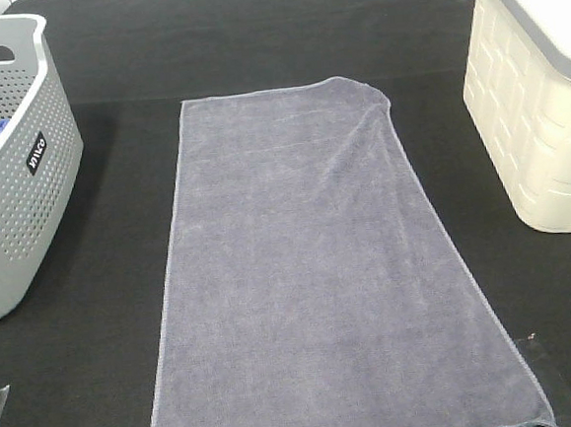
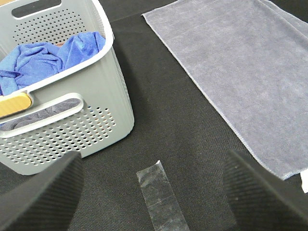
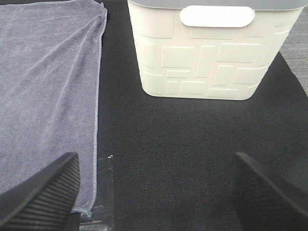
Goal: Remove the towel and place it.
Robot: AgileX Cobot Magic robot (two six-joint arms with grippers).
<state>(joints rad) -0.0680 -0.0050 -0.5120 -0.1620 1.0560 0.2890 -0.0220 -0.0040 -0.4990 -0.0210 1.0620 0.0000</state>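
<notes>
The greyish-lavender towel (image 1: 314,261) lies spread flat on the black table, its length running from the far middle to the near edge. It also shows in the left wrist view (image 2: 245,72) and in the right wrist view (image 3: 45,86). Neither arm shows in the exterior high view. My left gripper (image 2: 154,192) is open and empty above the table, between the grey basket and the towel. My right gripper (image 3: 154,192) is open and empty above the black mat, between the towel's edge and the cream basket.
A grey perforated basket (image 1: 17,195) stands at the left and holds a bright blue cloth (image 2: 43,60). A cream basket (image 1: 539,104) with a grey rim stands at the right. Clear tape strips (image 2: 161,197) lie on the mat near the front.
</notes>
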